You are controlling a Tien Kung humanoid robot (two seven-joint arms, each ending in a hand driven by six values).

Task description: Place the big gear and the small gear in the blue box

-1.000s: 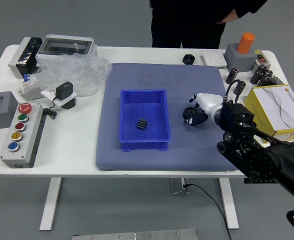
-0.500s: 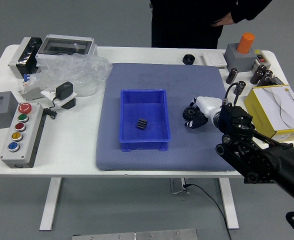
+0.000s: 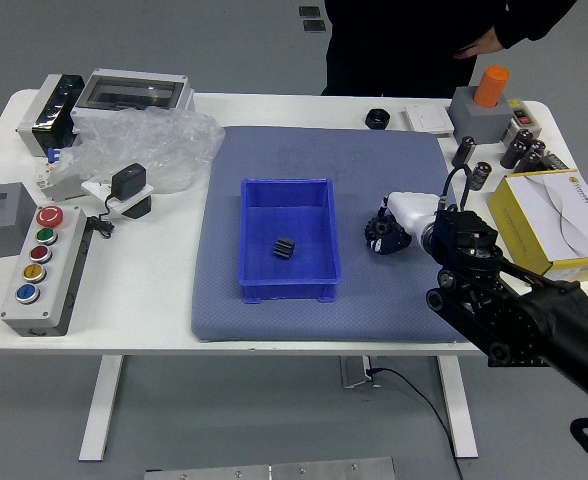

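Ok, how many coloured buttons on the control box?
5, in one row on the control box: large red button farthest from the robot, then green button, small red button, yellow button and blue button nearest.

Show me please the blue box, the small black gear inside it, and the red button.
Blue box (image 3: 290, 292): head view, its near wall.
Small black gear (image 3: 284, 248): head view, its ribbed side.
Red button (image 3: 50, 215): head view, top of its cap.

Lighting: bright, even; source pos. can't be told. White tabletop (image 3: 154, 300): brightest area, detail pale. Plastic bag (image 3: 179, 145): small glints. Shadows: soft; inner walls of blue box (image 3: 290, 291) darker. R arm (image 3: 549, 325): deep blk w/ pale highlights. Person's clothes (image 3: 404, 50): near-solid blk. Focus: mostly sharp; fine print on yellow carton (image 3: 526, 228) illeg.
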